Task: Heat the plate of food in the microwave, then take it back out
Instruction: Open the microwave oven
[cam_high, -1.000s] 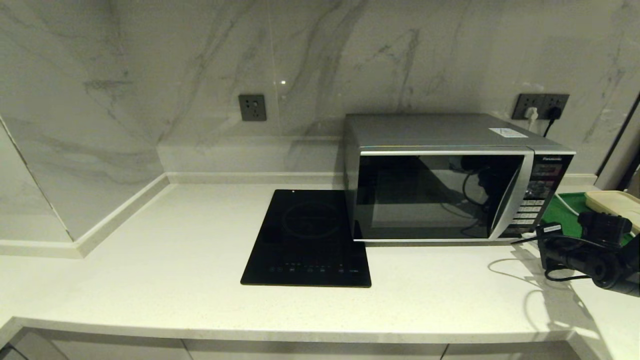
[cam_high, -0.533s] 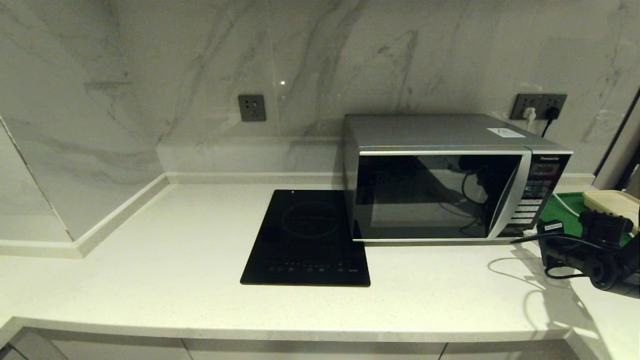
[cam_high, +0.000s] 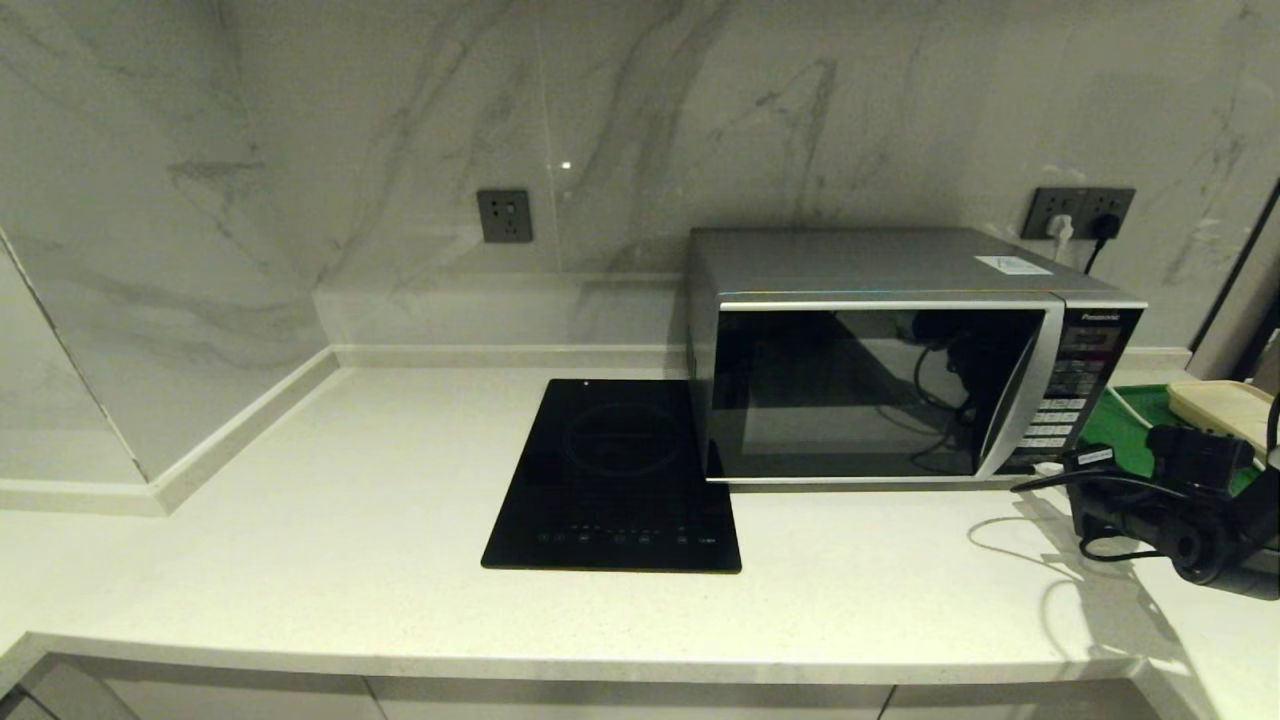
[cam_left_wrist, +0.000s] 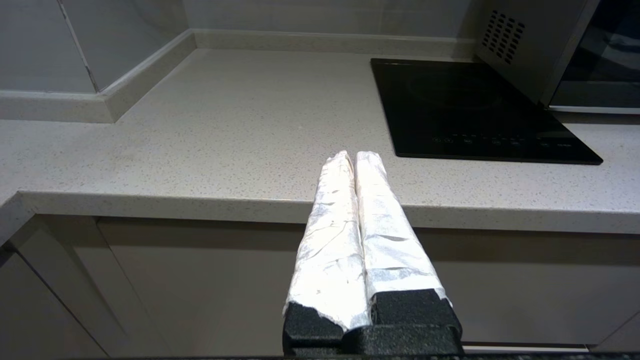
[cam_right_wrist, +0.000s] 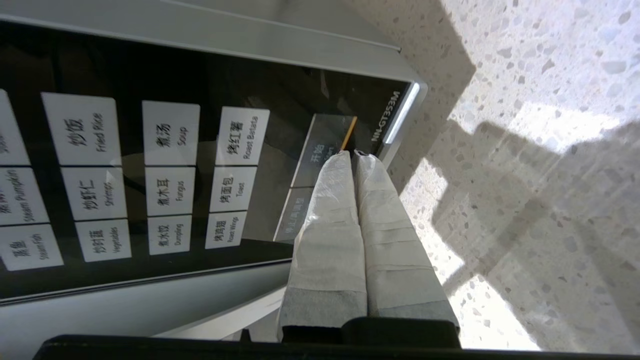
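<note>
Counter (cam_high: 350, 560) is carrying everything, largest to smallest: the microwave (cam_high: 880, 265) is sitting at the back right with its door shut, a black cooktop (cam_high: 615, 480) is lying just beside it, and a green tray (cam_high: 1125, 420) with a cream tray (cam_high: 1225, 405) is resting past its keypad side. The plate of food is not showing in any view; whether it is behind the dark glass cannot be told. Right pincer (cam_right_wrist: 352, 152) is pointing, fingers pressed together and gripping nothing, at the grey buttons at the keypad's lower corner. Judged risks: the paired tips are sitting at the start button's outer edge, so a press may be landing beside it; a hard push may be shoving the microwave back. Left pincer (cam_left_wrist: 352, 155), closed and empty, is hanging off the counter's front edge.
</note>
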